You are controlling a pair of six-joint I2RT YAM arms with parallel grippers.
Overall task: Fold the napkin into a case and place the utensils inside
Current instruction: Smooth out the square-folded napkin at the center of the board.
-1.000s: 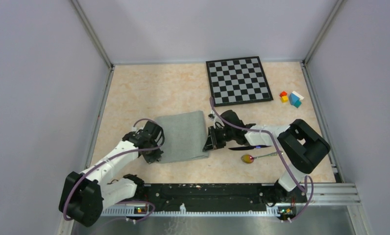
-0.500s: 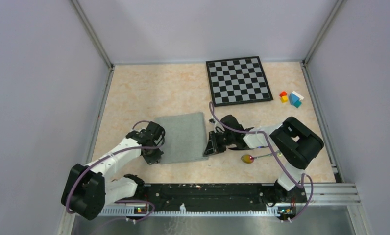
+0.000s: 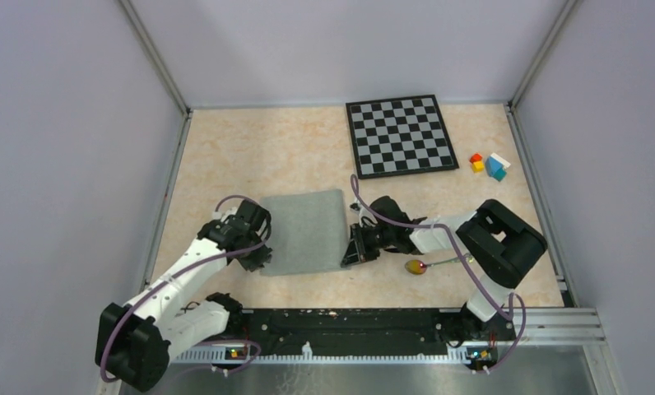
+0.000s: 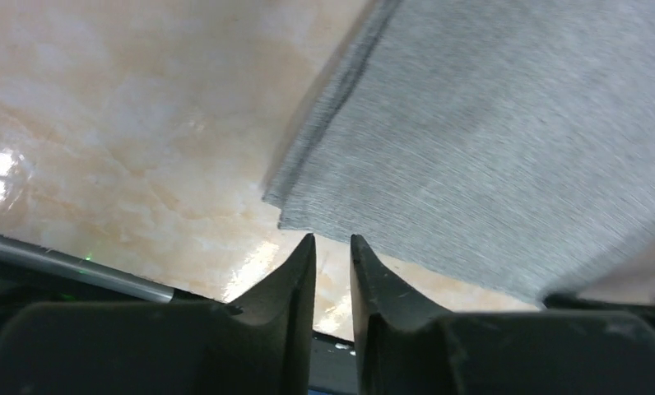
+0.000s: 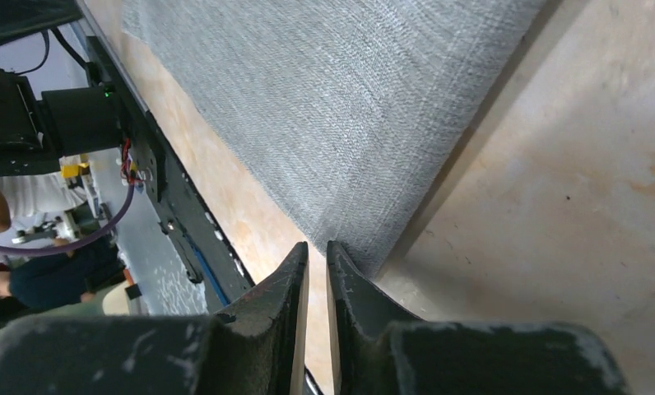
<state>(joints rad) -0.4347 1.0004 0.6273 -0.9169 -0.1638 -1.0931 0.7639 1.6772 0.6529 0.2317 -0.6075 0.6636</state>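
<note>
The napkin [image 3: 304, 230] lies flat mid-table, folded to a rectangle, between both arms. It looks light, soft and limp, so take it at a corner and pinch all layers.

Left gripper [image 4: 332, 247]: jaws slightly parted and empty, just off the near left corner.

Right gripper [image 5: 318, 251]: jaws nearly together at the near right corner. Whether they pinch cloth cannot be told.

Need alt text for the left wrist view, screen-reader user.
The left gripper, its two dark fingers slightly parted and holding nothing, points at a corner of the folded grey-green napkin, tips just short of the cloth. The napkin lies flat on a beige marbled table.
</note>
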